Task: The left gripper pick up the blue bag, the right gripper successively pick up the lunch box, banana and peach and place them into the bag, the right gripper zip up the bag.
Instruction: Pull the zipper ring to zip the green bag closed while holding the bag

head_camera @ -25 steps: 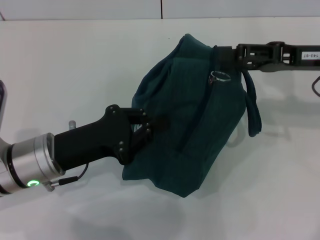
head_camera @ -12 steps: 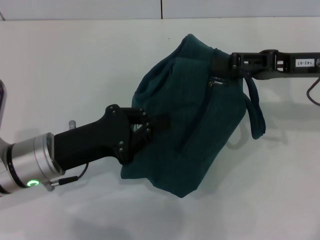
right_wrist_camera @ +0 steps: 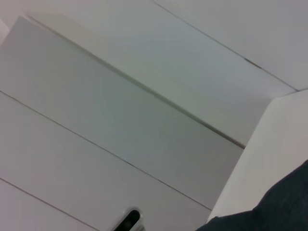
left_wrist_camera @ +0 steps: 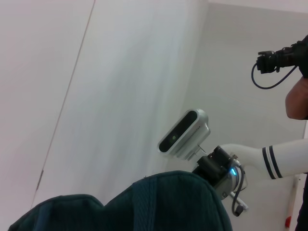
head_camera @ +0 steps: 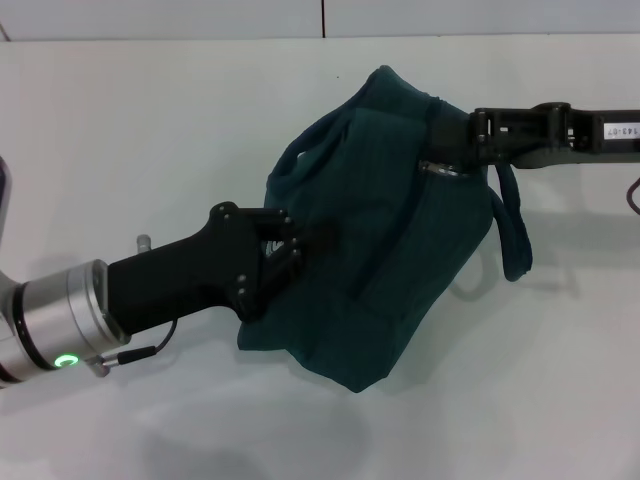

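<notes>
Presently we see the large dark teal-green fabric lunch tote, the blue bag (head_camera: pixel 385 240), sitting on the white desk (head_camera: pixel 150 130) near its middle, somewhat toward the far right. It leans, its top bulging toward the far edge, and the mouth looks closed along the zipper line.

Left end effector (head_camera: pixel 300 250): black two-finger claw on a black link, behind it a silver cylindrical arm with a green light, coming in from the near-left corner of the desk. Its fingers pinch a fold of fabric on the bag's left face, so we note it as clamped on the bag.

Right end effector (head_camera: pixel 448 140): black claw on a black arm with a small white label, reaching in from the right edge. Its tips lie against the bag's upper right shoulder, right at the metal ring zipper pull (head_camera: pixel 440 167). The tips merge with the dark fabric, so we cannot tell how wide they stand or whether they hold the ring.

One loop handle (head_camera: pixel 516 225) hangs down the bag's right side beneath that arm; a second loop (head_camera: pixel 290 160) shows at the upper left.

Left wrist view: a rounded hump of teal fabric (left_wrist_camera: pixel 163 204), and the other arm with its camera. Right wrist view: a dark sliver of bag (right_wrist_camera: pixel 274 211) in one corner.
</notes>
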